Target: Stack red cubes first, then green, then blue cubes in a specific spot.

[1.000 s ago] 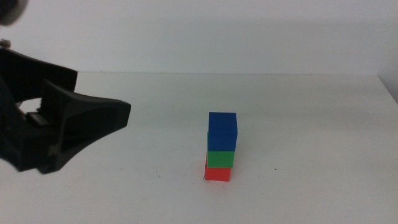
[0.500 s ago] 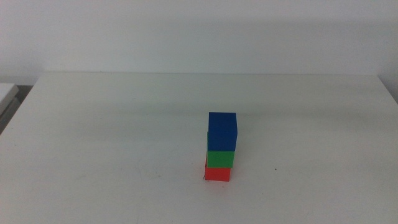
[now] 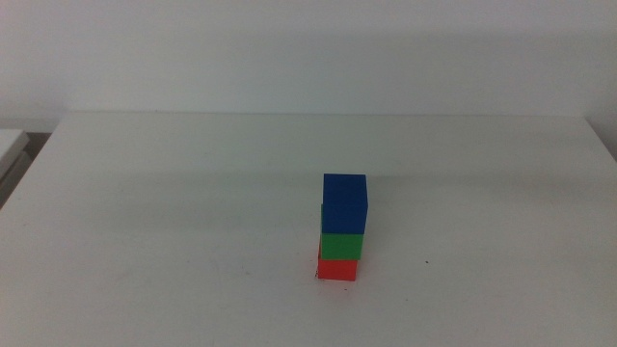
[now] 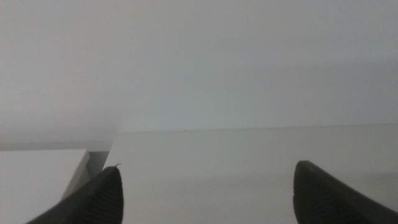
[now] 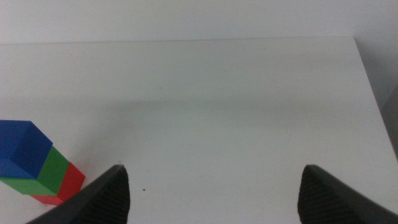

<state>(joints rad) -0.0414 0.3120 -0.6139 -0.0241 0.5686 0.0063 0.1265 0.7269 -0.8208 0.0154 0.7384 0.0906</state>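
Tower on white table (image 3: 174,193), centre-right: red cube (image 3: 337,270) at bottom, green cube (image 3: 342,246) on it, blue cube (image 3: 344,203) on top, matte, equal size. Left gripper (image 4: 205,186) and right gripper (image 5: 214,186) both spread wide, empty, off the stack.

A big white table (image 3: 193,193) fills most of the middle view. Its far edge runs straight across, and behind it stands a plain pale wall (image 3: 308,48). The light is soft and even, and a faint gray band of shadow lies across the tabletop. At the left edge, beside the table, sits part of another white surface (image 3: 10,143), maybe a second table. A dark gap shows between the two.
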